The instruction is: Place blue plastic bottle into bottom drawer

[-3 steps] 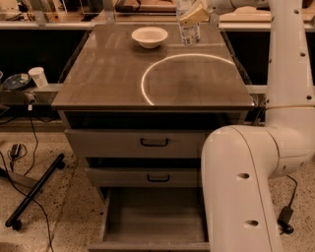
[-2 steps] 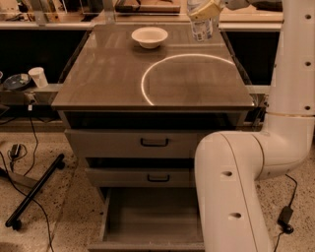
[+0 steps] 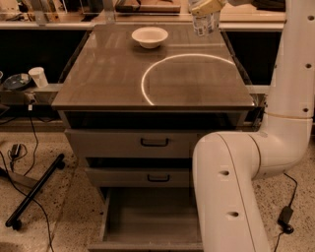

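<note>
One blue plastic bottle (image 3: 205,24) hangs upright over the table's (image 3: 108,78) far right corner. Only its clear lower body and pale label show, because its top is hidden inside the pincer (image 3: 204,9). The pincer sits at the upper edge of the view above that same corner, its cream fingers closed around the bottle's upper part. I cannot tell whether the bottle's base touches the table top or hangs just above it.

A shallow cream bowl (image 3: 149,37) stands on the table's far middle, well apart from the bottle and to its left. A bright ring of light (image 3: 147,88) curves across the right half of the table top.

Three drawers sit under the table top. The two upper ones (image 3: 123,143) have dark handles and are pulled out a little. The bottom drawer (image 3: 147,216), lowest of the three, stands pulled far out, showing a plain box interior.

The white arm (image 3: 295,98) rises along the table's right side, and its thick elbow covers the drawers' right ends. A white cup (image 3: 38,76) stands on a low shelf left of the table. A black stand (image 3: 34,189) and cables lie on the speckled floor left of the table.
</note>
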Controlling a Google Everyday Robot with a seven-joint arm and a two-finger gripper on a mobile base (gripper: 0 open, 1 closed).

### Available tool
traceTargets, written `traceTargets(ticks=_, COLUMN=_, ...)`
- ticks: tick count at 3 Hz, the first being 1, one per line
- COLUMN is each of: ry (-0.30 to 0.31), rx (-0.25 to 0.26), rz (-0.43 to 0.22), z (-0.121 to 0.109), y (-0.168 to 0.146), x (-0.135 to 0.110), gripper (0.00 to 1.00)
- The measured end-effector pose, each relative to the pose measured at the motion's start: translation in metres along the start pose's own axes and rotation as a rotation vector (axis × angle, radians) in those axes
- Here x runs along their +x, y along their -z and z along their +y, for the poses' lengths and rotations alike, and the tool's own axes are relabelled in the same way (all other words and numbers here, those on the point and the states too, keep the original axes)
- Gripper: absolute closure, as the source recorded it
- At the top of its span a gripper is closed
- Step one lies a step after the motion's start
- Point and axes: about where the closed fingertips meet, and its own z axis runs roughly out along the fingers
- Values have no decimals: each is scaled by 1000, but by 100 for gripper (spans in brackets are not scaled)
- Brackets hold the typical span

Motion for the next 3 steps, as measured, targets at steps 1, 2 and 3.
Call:
traceTargets(ticks=1, ry=66, rx=-46, rz=93, z=6, y=-4, x=1, gripper=100)
traceTargets(ticks=2, ry=171, rx=-107, rz=229, z=11, y=-6, x=3, gripper=100)
traceTargets(ticks=3, ry=193, rx=-119, rz=257, z=12, y=-7, x=4, gripper=100)
